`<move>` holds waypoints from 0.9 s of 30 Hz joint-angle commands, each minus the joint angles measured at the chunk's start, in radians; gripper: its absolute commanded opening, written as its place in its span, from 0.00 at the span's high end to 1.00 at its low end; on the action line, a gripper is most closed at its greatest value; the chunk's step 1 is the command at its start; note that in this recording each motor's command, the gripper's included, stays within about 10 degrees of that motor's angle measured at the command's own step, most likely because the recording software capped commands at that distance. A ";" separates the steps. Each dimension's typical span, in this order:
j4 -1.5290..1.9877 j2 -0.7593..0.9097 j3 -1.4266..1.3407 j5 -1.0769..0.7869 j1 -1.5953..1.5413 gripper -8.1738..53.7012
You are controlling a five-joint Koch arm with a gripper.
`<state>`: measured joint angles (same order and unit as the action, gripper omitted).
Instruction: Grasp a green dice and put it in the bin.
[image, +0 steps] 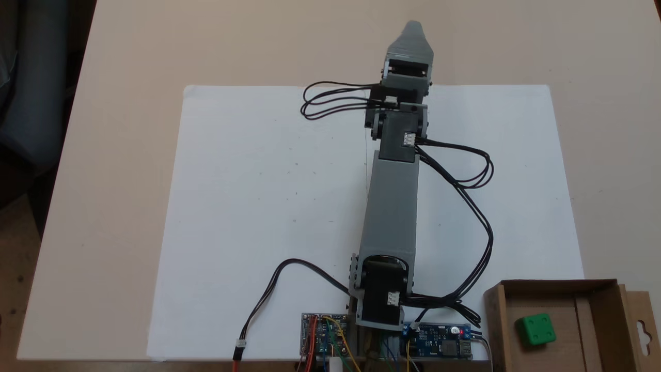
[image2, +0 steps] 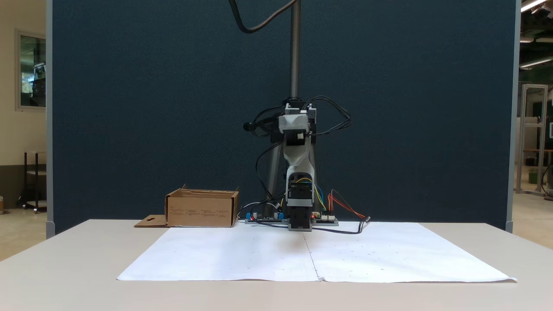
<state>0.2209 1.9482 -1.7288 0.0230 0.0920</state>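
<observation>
The green dice (image: 537,329) lies on the floor of the bin (image: 494,320), a low brown cardboard box at the lower right of a fixed view. From the front, the bin (image2: 201,209) stands left of the arm's base and its walls hide the dice. My arm reaches straight out over the white paper, far from the bin. The gripper (image: 413,28) points past the paper's far edge and holds nothing I can see. Only one grey tip shows from above. From the front the gripper (image2: 296,125) is raised and faces the camera, its jaws not distinguishable.
A large white paper sheet (image: 258,206) covers the table's middle. Circuit boards (image: 439,341) and loose black cables (image: 475,206) sit around the arm's base. The bin's flap (image: 643,325) with a cut-out slot lies flat beside it. A dark blue partition (image2: 129,108) stands behind the table.
</observation>
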 commanded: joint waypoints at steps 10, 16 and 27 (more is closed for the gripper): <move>-0.454 0.172 -0.265 -0.230 -0.063 0.11; -0.633 0.210 -0.505 -0.265 -0.063 0.12; -0.992 0.287 -0.950 -0.259 -0.066 0.12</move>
<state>-0.6366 2.2028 -2.6783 -0.1503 0.0215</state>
